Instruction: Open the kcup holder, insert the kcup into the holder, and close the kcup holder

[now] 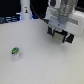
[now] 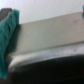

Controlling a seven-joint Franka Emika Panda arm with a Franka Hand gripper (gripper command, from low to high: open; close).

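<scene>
1. The white robot gripper (image 1: 61, 36) hovers at the exterior view's upper right, jaws parted, holding nothing.
2. The small white kcup with green-and-dark top (image 1: 16, 52) stands well apart on the white table (image 1: 42, 62).
3. The wrist view shows a dark, blurred flat-topped edge (image 2: 47, 47), possibly the kcup holder; a misjudged grasp could slip off.

A lab, it seems — robot arm (image 1: 62, 15) over a bare white table (image 1: 35, 60); dim clutter behind.

Plain white table (image 1: 35, 67), dim backdrop
</scene>
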